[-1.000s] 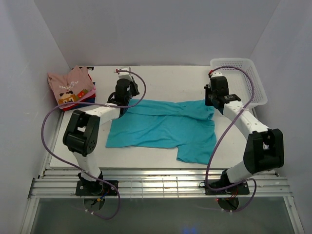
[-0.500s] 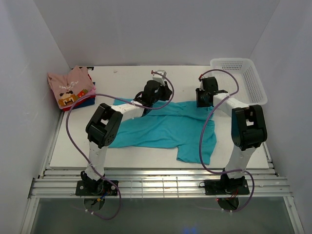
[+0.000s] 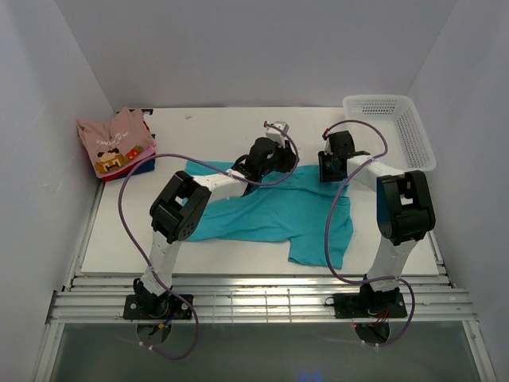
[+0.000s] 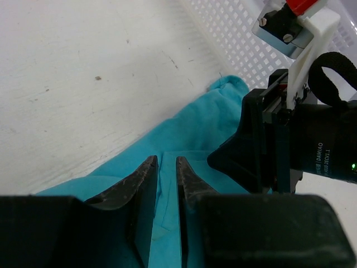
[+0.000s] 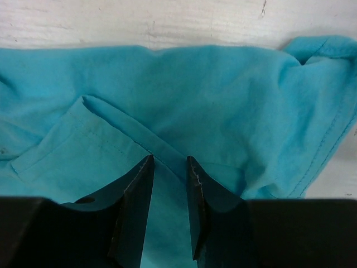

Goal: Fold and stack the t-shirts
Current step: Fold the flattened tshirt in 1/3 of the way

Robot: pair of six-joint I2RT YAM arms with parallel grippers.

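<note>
White tabletop (image 3: 238, 127) carries a folded pile (image 3: 115, 143) well left of the basket (image 3: 380, 99); that part looks done. Just left of the basket the teal shirt (image 3: 270, 215) lies mostly spread, its folding barely begun. The right pincer (image 5: 169, 159) stands parted over it, empty; the left pincer (image 4: 165, 162) is nearly closed, and I cannot tell if it grips.

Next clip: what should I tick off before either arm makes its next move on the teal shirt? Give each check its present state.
1. Right tool open: ok, jaws stand apart over a crease in the teal shirt.
2. Left tool gripping cloth: cannot tell; jaws are narrow and teal shows in the gap.
3. Tools apart from each other: ok, close but not touching.
4. Shirt folded: not ok; it lies spread, one sleeve toward the near edge.
5. Stack apart from the shirt: ok, in the far left corner.
</note>
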